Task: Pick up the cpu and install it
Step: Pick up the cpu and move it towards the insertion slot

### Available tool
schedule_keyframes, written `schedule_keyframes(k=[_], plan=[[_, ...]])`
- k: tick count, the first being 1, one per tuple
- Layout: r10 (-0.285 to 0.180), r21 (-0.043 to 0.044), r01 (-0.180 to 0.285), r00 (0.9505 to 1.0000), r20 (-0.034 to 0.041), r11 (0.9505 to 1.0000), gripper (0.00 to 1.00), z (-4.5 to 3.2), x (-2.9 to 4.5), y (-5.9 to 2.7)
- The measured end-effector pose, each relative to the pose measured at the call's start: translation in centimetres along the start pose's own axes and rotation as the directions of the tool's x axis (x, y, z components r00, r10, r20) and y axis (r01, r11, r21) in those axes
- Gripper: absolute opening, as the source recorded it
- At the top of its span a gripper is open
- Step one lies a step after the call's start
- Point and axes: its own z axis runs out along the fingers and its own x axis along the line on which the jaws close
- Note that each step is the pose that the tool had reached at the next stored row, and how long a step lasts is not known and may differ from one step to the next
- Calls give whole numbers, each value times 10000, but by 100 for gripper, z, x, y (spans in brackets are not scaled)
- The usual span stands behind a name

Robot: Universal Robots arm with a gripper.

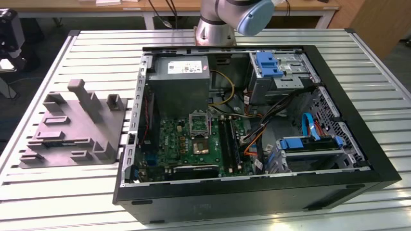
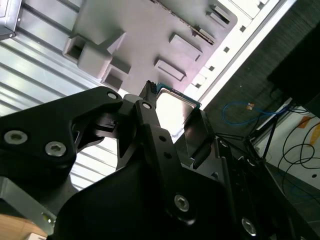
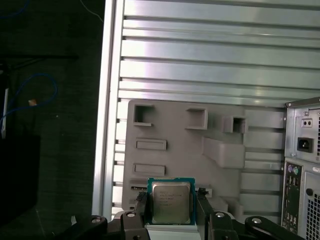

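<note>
The pincer grasped the cpu by its edges, clear of the grey fixture, which sat at nine o'clock of the computer case in the exterior view. Pickup looked done; installing on the motherboard remained.

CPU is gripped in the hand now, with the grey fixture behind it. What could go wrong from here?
1. The hand pinches the cpu only by two opposite edges, so a jolt could probably tilt it or let it slip.
2. In the exterior view, the silver socket frame sits deep inside the case, beside loose cables. The hand might snag there.
</note>
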Motion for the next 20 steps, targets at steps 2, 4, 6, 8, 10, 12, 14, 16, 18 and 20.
schedule_keyframes(k=[2, 4, 6, 8, 10, 12, 14, 16, 18, 20], plan=[[0, 0, 0, 10000, 0, 10000, 47, 3, -26, -1], [0, 0, 0, 10000, 1, 10000, 47, 6, -60, -3], [0, 0, 0, 10000, -1, 10000, 47, 8, -100, -4], [0, 0, 0, 10000, 0, 10000, 47, 11, -143, -6], [1, 0, -1, 10000, 0, 10000, 47, 14, -188, -8], [1, 0, -1, 10000, 0, 10000, 47, 17, -230, -10], [0, 0, 0, 10000, -1, 10000, 47, 19, -268, -12], [0, 0, 0, 10000, 0, 10000, 47, 24, -304, -13], [0, 0, 0, 10000, 0, 10000, 47, 27, -339, -15], [0, 0, 0, 10000, 0, 10000, 47, 29, -382, -17]])
